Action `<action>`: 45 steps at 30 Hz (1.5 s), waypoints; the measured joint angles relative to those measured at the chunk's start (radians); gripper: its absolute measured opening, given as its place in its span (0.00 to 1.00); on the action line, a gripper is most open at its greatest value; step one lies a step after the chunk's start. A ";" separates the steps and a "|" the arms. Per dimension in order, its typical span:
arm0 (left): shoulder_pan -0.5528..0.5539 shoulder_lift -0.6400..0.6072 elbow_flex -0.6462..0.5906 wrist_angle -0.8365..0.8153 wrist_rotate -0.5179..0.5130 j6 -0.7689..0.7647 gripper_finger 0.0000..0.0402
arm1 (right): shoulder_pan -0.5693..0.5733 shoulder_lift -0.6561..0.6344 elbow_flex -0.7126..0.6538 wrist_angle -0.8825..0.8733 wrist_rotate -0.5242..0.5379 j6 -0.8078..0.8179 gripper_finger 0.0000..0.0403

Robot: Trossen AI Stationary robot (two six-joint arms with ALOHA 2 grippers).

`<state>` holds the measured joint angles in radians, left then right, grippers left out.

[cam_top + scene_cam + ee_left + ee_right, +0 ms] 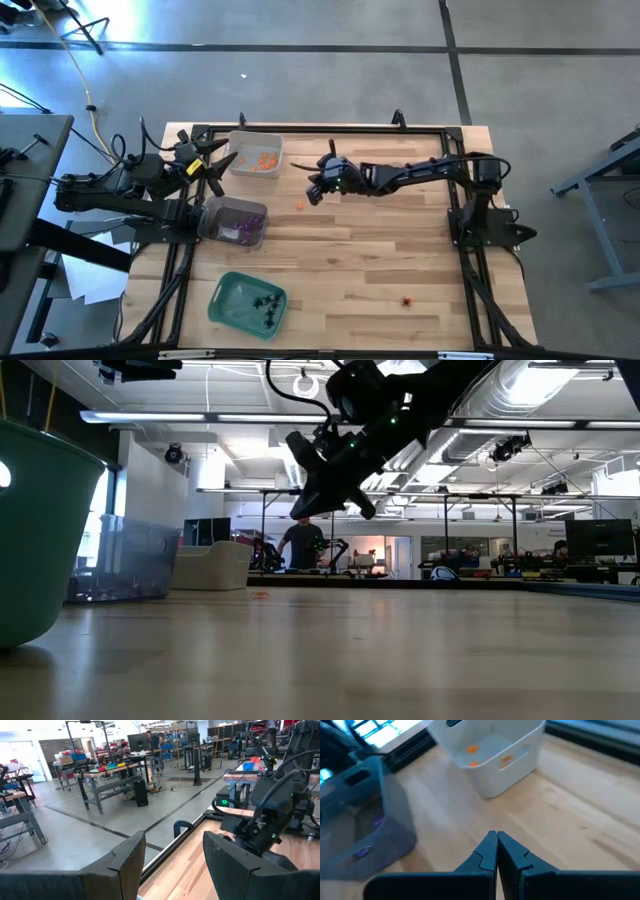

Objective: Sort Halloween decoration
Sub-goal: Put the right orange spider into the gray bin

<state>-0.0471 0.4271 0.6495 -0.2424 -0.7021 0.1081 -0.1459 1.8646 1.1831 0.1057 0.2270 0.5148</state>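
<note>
Green tray (pixel 247 303) with black spider trinkets (pixel 265 303) sits at the desk's (pixel 380 270) near left. Orange trinkets (pixel 264 160) fill the far white tray (pixel 256 155); purple ones (pixel 237 232) the clear tray (pixel 233 222).

My right end effector (pixel 314 190), fingers shut on nothing, hovers mid-desk above a loose orange piece (pixel 301 206); my left end effector (pixel 216 166) waits open at the far left.

Three trays sit on the left half of the table (pixel 400 270): one tray (pixel 256 155) at eleven o'clock holding trinkets (pixel 265 160), a second tray (pixel 236 222) just below it at nine o'clock with trinkets (pixel 238 232) inside, a third tray (pixel 247 303) at seven o'clock with spider-like pieces (pixel 264 303) in it. One loose trinket (pixel 301 205) lies near the centre, right of the first two trays. Another loose trinket (pixel 406 300) lies at five o'clock, well apart. The right gripper (pixel 314 193) hangs just beside the central trinket; the left gripper (pixel 216 160) is at the far-left edge, beside the first tray.
</note>
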 joint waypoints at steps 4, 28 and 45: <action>0.000 0.000 0.000 0.000 0.000 0.000 0.46 | 0.001 0.002 0.000 0.013 -0.044 -0.007 0.00; 0.000 0.000 0.000 0.000 0.000 0.000 0.46 | 0.046 0.205 0.120 -0.045 -0.116 0.007 0.43; 0.000 0.000 0.000 0.000 0.000 0.000 0.46 | 0.043 0.483 0.576 -0.521 -0.180 0.008 0.39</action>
<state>-0.0475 0.4271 0.6495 -0.2424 -0.7021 0.1081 -0.1024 2.3480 1.7587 -0.4155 0.0469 0.5232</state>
